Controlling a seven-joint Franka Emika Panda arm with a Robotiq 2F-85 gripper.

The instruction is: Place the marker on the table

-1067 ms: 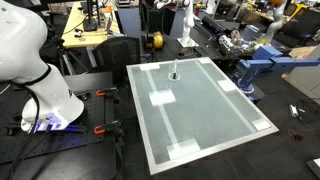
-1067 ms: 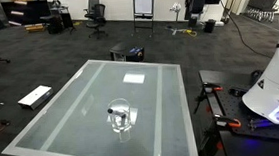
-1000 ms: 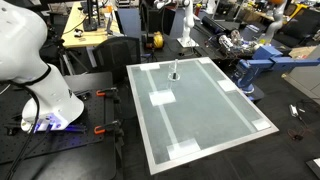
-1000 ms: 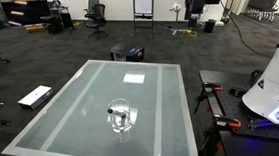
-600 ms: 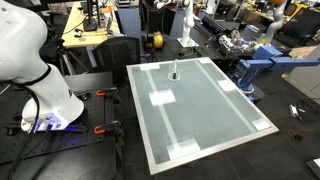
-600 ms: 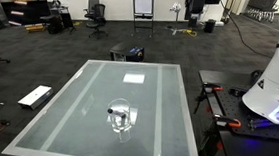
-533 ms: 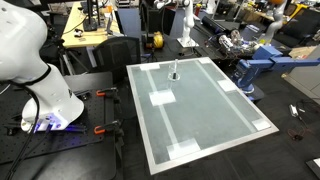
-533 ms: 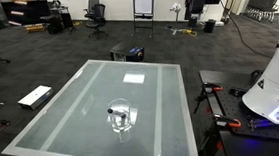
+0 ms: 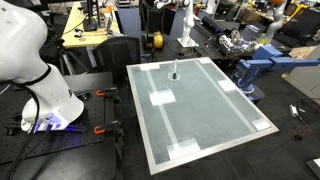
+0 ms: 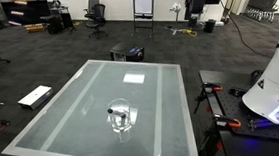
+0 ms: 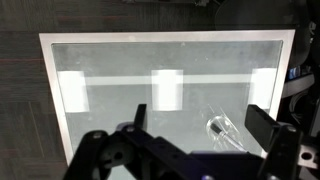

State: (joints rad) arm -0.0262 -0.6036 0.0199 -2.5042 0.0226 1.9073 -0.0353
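**Marker lodged in cup, gripper empty above**

The marker (image 10: 115, 113) is seen propped inside the small clear cup (image 10: 122, 119), which is stood on the table (image 10: 76, 98). In the wrist view the gripper (image 11: 200, 116) is held well above, jaws spread and empty. If the descent is misaligned, the light cup could be struck and toppled, or the thin marker missed.
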